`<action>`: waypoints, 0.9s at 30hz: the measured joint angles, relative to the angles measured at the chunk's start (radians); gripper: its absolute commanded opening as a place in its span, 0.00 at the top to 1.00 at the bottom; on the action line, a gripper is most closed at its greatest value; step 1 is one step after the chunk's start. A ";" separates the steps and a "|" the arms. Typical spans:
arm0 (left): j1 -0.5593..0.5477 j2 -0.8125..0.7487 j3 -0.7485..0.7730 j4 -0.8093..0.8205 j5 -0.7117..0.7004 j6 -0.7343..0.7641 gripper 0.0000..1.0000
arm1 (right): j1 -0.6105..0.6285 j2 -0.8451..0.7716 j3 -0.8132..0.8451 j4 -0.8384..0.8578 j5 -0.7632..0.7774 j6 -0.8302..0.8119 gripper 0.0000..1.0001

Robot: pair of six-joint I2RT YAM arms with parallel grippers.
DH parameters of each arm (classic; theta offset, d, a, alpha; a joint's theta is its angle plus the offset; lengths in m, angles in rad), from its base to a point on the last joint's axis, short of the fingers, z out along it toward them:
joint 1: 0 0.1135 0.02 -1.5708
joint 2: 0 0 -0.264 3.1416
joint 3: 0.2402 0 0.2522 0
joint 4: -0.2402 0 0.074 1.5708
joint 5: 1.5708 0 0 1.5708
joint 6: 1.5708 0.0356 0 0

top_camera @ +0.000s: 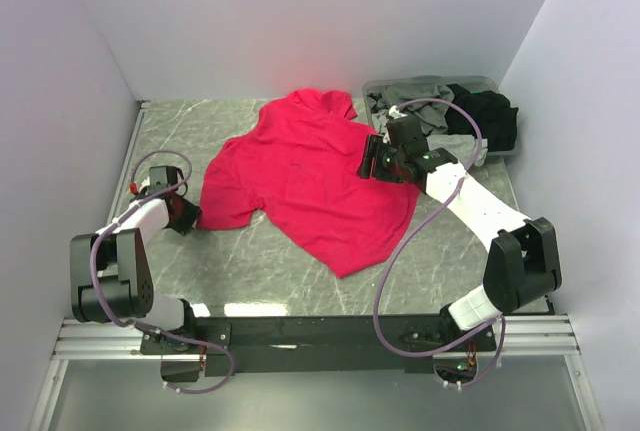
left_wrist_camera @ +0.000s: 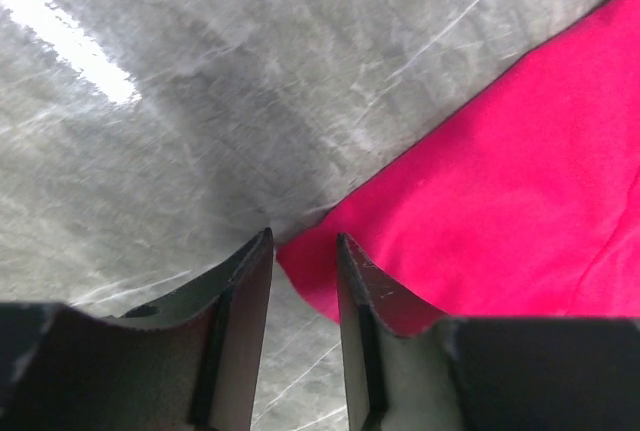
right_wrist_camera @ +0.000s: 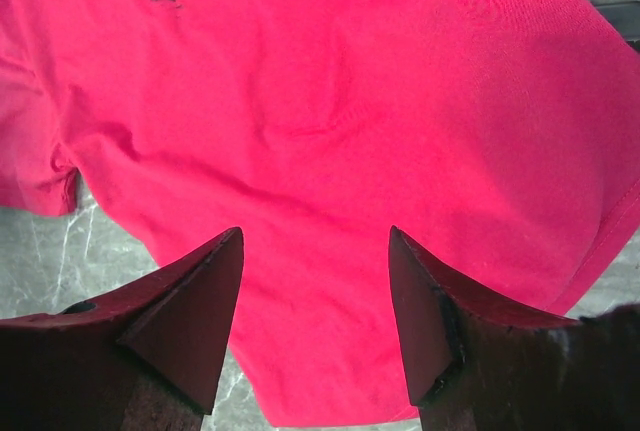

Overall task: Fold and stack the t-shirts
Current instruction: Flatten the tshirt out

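Note:
The bright pinkish-red t-shirt (top_camera: 300,171) lies spread out, unfolded, in the middle of the marble table. My left gripper (top_camera: 188,215) is low at the tip of the shirt's left sleeve. In the left wrist view the gripper (left_wrist_camera: 303,241) is narrowly open, with the sleeve corner (left_wrist_camera: 305,261) lying between the fingertips and not pinched. My right gripper (top_camera: 372,159) hovers over the shirt's right side. In the right wrist view it (right_wrist_camera: 315,236) is partly open and empty above the red cloth (right_wrist_camera: 330,101). A grey shirt (top_camera: 410,91) and a black shirt (top_camera: 490,116) lie crumpled in the tub.
The grey plastic tub (top_camera: 478,79) stands at the back right corner, close behind my right gripper. White walls close in the table on the left, back and right. Bare marble (top_camera: 250,261) lies in front of the shirt.

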 measured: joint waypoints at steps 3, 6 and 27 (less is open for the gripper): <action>0.000 0.007 -0.003 0.020 0.010 0.000 0.67 | 0.000 0.000 0.000 0.000 0.001 0.000 0.34; 0.001 0.016 -0.004 0.041 0.019 0.000 0.74 | 0.000 0.000 0.000 0.000 0.002 -0.001 0.34; 0.001 0.018 0.072 0.020 0.104 0.024 1.00 | 0.052 -0.077 -0.113 -0.101 0.036 -0.037 0.35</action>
